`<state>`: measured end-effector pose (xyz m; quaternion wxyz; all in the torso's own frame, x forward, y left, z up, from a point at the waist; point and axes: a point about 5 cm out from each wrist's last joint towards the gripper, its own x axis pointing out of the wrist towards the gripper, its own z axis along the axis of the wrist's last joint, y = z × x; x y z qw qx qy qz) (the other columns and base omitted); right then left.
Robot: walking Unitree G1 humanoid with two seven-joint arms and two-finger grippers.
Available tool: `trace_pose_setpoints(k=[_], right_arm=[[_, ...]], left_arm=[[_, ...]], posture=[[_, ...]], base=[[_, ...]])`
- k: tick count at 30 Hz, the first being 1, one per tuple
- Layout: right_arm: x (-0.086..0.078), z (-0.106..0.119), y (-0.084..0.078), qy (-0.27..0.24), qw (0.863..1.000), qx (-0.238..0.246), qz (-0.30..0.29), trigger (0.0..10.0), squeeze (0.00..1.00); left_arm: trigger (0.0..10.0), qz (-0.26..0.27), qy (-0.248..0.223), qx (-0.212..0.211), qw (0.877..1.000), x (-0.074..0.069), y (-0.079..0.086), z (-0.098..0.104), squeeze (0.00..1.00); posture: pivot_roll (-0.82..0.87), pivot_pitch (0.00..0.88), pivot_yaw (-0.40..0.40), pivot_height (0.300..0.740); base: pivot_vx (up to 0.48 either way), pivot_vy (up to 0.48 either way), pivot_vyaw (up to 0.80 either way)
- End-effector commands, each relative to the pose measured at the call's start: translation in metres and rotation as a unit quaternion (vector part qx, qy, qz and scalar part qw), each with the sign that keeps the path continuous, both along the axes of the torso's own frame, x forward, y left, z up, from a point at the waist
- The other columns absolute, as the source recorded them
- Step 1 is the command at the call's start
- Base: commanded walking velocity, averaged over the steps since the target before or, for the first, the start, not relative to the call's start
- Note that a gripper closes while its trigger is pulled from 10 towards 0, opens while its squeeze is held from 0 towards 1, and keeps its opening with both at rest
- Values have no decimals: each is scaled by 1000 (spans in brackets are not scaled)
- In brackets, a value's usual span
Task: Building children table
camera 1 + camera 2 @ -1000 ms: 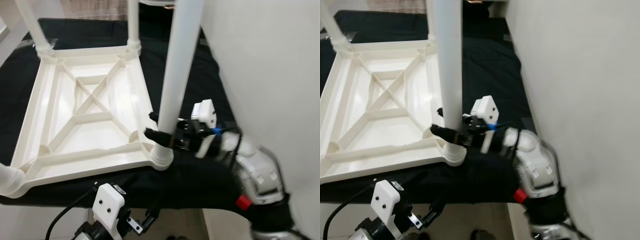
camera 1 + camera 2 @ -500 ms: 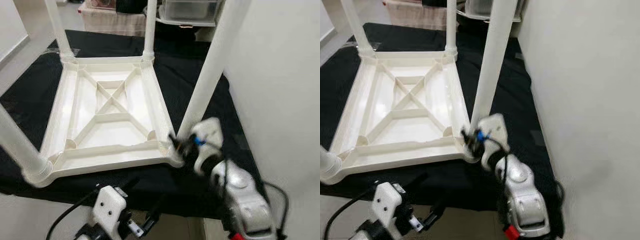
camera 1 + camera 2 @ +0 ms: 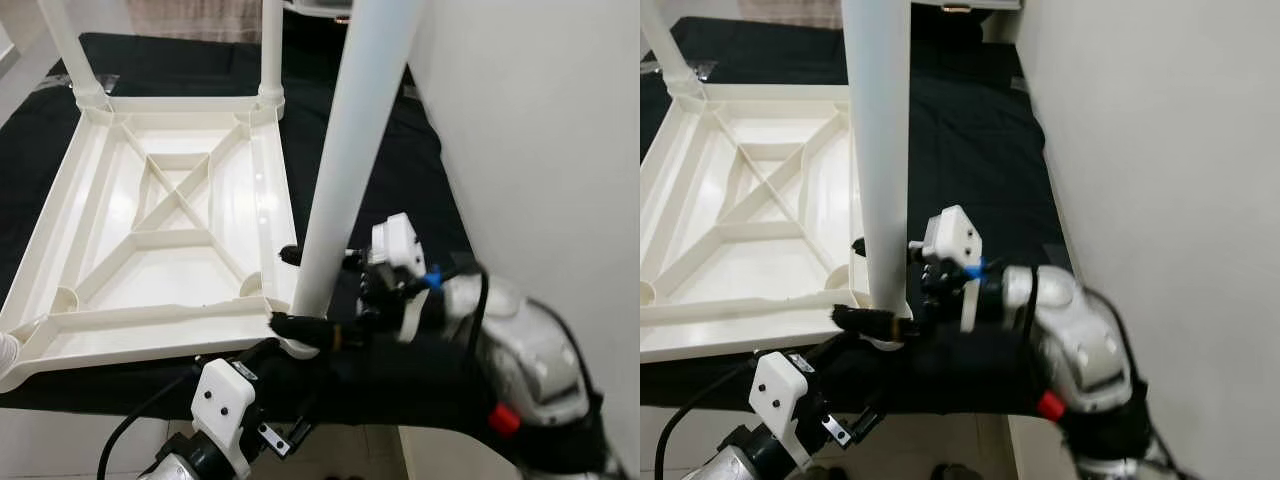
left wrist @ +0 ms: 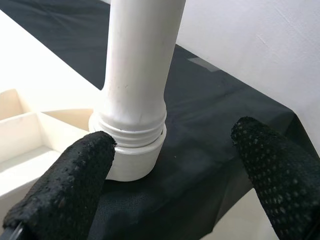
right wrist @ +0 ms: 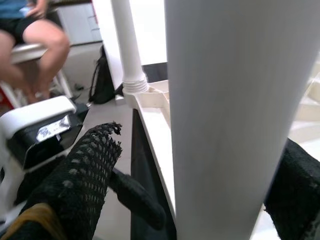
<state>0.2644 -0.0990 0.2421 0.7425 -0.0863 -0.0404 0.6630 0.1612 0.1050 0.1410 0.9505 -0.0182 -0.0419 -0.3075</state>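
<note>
Here, tabletop: the white plastic table top (image 3: 150, 210) lies upside down on a black cloth (image 3: 400, 170), its ribbed underside facing up, left of a white wall (image 3: 540, 140).
Near-right leg: a white table leg (image 3: 345, 150) stands upright in the near-right corner socket (image 3: 300, 340), close to the cloth's near edge.
Far legs: two more legs rise from the far corners, one at far left (image 3: 65, 45) and one at far right (image 3: 270, 45).
Right gripper: the right gripper (image 3: 305, 290) reaches in from the right at the low part of the near-right leg, one black finger (image 5: 92, 165) on each side of it; whether they press the leg I cannot tell.
Left gripper: the left gripper (image 4: 172, 170) sits low at the near edge, pointed at the same socket, fingers (image 4: 70, 175) spread wide and apart from the leg.
Person: in the right wrist view a seated person's bare legs (image 5: 42, 40) show far off.
</note>
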Motion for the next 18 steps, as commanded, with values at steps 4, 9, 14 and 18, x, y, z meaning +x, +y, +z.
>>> trace_pose_setpoints(k=[4, 9, 14, 18], right_arm=[[12, 3, 1, -13, 1000, -6, 25, 10000, 0], [16, 6, -3, -20, 999, -9, 49, 0, 0], [15, 1, -4, -13, 999, -9, 44, 0, 0], [17, -15, -3, -1, 1000, 2, -17, 0, 0]], left_arm=[[10000, 1, 7, -3, 1000, -2, -2, -3, 0], [10000, 2, 7, -3, 1000, -3, -3, -2, 0], [10000, 3, 7, -1, 1000, -5, -2, -1, 0], [10000, 3, 9, 0, 1000, -5, 0, -2, 0]], posture=[[52, 190, -99, 740], [57, 200, -99, 740], [55, 223, -98, 740], [58, 221, -94, 740]], base=[[0, 0, 0], [0, 0, 0], [0, 0, 0], [0, 0, 0]])
